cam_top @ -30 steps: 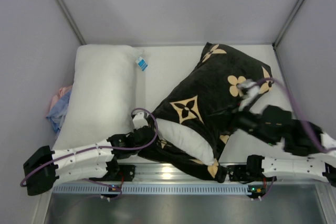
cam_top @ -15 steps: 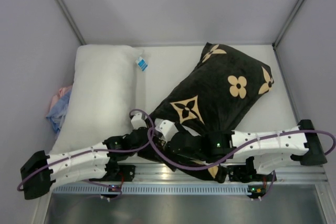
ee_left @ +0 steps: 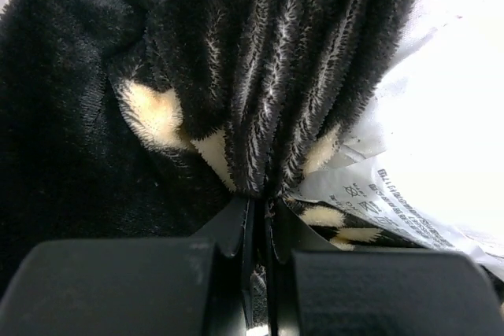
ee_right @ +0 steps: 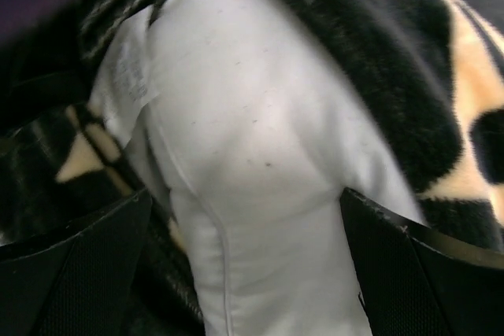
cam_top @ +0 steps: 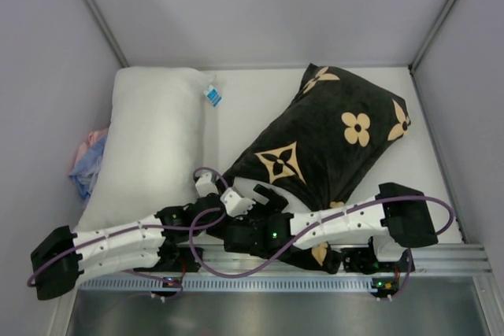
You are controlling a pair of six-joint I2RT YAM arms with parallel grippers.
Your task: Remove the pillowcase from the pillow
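One sound hold: left gripper [ee_left: 258, 212] clamps bunched, limp pillowcase [ee_left: 268, 76]; right gripper [ee_right: 244, 234] gapes wide around squashy pillow [ee_right: 252, 139], frame centre.

A pale desk [cam_top: 250, 108] is carrying a bare white pillow [cam_top: 150, 147] at left, a pink-blue cloth bundle [cam_top: 87, 164] lying just beside it, and a black flower-printed pillowcase [cam_top: 331, 143] at right.

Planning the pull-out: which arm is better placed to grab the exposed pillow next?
Right. The right fingers are open astride the white pillow; the left fingers are shut on the pillowcase.
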